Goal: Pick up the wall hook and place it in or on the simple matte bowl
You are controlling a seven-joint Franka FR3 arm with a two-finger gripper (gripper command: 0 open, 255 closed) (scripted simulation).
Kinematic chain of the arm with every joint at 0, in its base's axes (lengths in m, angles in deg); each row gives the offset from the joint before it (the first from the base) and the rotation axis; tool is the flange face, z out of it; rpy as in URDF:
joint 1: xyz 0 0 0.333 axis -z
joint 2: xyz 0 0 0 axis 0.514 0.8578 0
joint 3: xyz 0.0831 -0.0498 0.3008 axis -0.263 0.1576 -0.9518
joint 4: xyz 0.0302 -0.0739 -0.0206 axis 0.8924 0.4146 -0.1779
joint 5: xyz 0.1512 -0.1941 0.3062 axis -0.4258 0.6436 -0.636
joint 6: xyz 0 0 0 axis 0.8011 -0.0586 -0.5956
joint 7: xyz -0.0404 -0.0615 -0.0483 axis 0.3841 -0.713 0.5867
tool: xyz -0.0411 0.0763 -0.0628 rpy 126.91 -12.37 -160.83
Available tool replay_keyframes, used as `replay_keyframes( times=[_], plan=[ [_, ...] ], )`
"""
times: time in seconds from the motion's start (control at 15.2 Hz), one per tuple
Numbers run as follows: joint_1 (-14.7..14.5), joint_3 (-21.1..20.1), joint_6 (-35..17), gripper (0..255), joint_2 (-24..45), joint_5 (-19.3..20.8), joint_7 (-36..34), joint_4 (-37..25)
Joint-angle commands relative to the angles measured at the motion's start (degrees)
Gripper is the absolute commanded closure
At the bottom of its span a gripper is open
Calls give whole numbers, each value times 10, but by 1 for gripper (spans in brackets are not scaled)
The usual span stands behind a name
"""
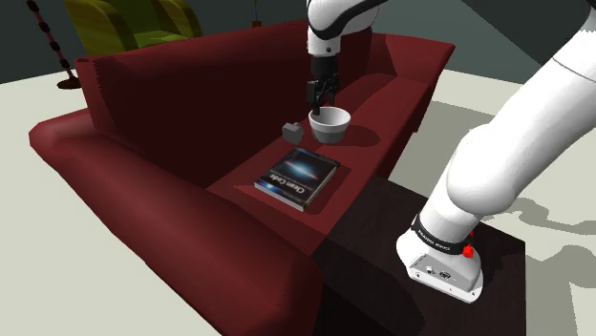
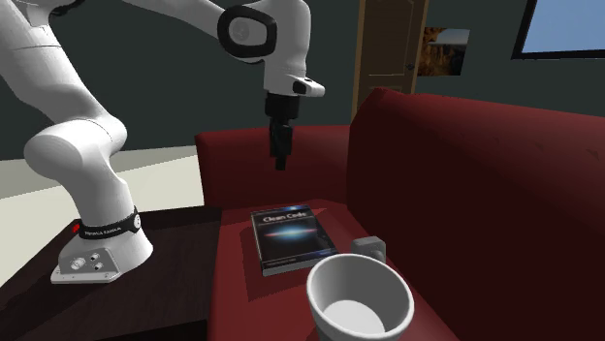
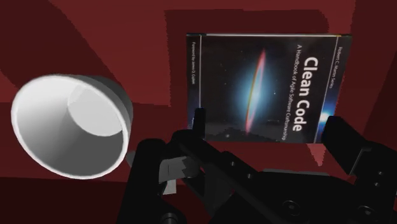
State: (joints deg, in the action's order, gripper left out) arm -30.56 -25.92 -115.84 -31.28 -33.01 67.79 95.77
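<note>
**Loose on the sofa: wall hook (image 1: 291,129) beside the bowl (image 1: 329,135), jaws open and empty**

Shoulder view: small grey wall hook down on the dark red sofa (image 1: 134,91) seat. Just beside the white bowl, on the bowl's left in this view, apart from its wall. Squat block shape; long axis not readable here. Book (image 1: 298,178) flat on the seat near the bowl, on the side toward the dark stand (image 1: 382,215). Jaws hanging tip-down high above the seat, only overlapping the bowl's rim in this view, touching nothing.

Second exterior view: wall hook (image 2: 369,248) just beyond the bowl (image 2: 325,276), toward this view's right. About as tall as wide, so no clear long axis; pointing direction impossible to tell. Book (image 2: 289,235) beyond the bowl, farther off than the hook. Jaws high above the seat, well apart from the bowl.

Wrist view: fingers (image 3: 347,143) standing apart, gripping nothing, the book's cover (image 3: 264,89) seen between them. Grey sliver of the wall hook (image 3: 168,173) near the bowl (image 3: 44,127), partly hidden behind the black hand.
</note>
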Motion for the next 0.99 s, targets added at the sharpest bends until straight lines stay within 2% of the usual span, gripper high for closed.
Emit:
replay_keyframes(
  times=[0.0,0.46,0.92],
  plan=[
    [1,6,-25,0,50,-3,11,-29],
    [10,17,-84,0,201,-20,43,-132],
    [28,17,-108,0,355,-43,71,-274]
  ],
)
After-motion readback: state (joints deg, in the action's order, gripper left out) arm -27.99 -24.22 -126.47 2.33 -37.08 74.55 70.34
